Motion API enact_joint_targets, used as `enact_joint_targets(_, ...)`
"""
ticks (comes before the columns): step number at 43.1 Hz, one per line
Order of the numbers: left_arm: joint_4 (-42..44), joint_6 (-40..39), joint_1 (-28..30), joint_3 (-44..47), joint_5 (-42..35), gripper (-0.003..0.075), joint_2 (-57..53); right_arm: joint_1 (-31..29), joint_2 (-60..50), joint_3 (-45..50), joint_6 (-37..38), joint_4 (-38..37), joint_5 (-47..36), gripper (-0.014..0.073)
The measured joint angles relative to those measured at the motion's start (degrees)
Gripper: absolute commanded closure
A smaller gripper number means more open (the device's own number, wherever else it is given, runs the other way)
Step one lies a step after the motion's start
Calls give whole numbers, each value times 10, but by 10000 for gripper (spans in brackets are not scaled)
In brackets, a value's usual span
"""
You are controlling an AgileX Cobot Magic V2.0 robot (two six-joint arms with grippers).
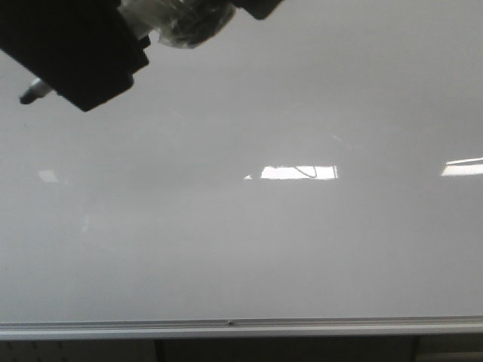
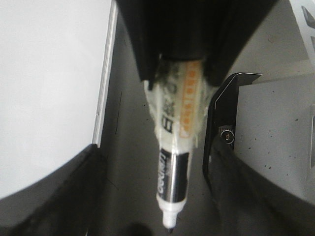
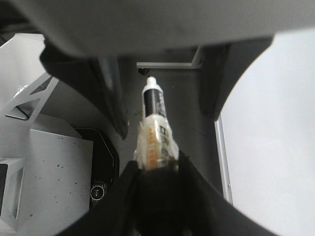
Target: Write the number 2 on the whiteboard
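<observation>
The front camera looks forward at close range onto the large glossy white-grey whiteboard (image 1: pixel 241 249) with its silver aluminium frame strip; each wrist camera looks along the same taped black-and-white marker, from left and right (image 3: pixel 153 118); all three views share that board's framed edge.

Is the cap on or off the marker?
Off. The marker's bare dark tip shows in the left wrist view.

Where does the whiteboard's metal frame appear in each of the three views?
Front: the frame runs along the bottom, below the whiteboard.
Left wrist: a thin strip between the board and the marker.
Right wrist: a strip between the board and the marker.
Shared landmark: the white board surface beside it.
</observation>
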Motion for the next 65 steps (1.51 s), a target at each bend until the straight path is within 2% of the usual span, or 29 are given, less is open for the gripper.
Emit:
enact_joint_targets(5,0,-17,28,0,0,229,-21,-20,-5,0,36,-27,10,591)
enact_joint_targets(13,-4,-44,107,0,1,229,-71,-90,-32,0,135,-104,31,591)
enact_joint_targets(19,-35,-50,173,16,-1,229,-103,-160,-56,0,237,-118,33,591)
enact_joint_targets(23,-57,-51,214,44,-8,229,-123,-200,-76,15,271,-122,22,591)
enact_joint_targets(29,-67,-51,256,86,-24,229,-143,-217,-127,101,282,-118,-79,591)
enact_joint_targets(34,-69,-52,265,104,-27,229,-145,-217,-151,179,282,-87,-199,591)
enact_joint_targets(38,-70,-52,266,106,-34,229,-145,-217,-149,211,282,-75,-262,591)
enact_joint_targets(52,-72,-52,266,106,-53,229,-145,-210,-82,219,229,-68,-415,591)
enact_joint_targets(65,-72,-52,266,106,-53,229,-145,-210,0,219,223,-63,-549,591)
